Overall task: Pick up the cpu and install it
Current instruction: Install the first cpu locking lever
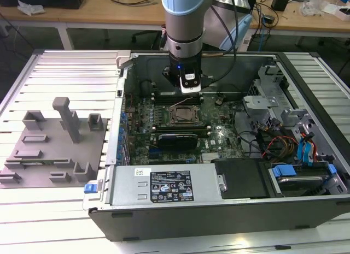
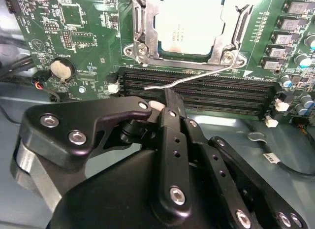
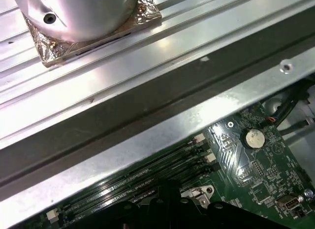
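Slatted metal table [image 1: 65,74] carries open computer case [image 1: 219,210] and grey plastic tray [image 1: 52,150] with upright blocks, tray close beside case on exterior view's left. Case holds green motherboard [image 1: 164,128], power supply [image 1: 164,185], drive bay with blue tabs [image 1: 306,172]. Cpu [image 2: 184,22] sits in socket [image 1: 183,113], pale silver top up, metal frame around it, thin lever [image 2: 197,77] across memory slots [image 2: 206,91]. Gripper [image 2: 170,98] hovers just beside socket, fingers pressed together, nothing between them.
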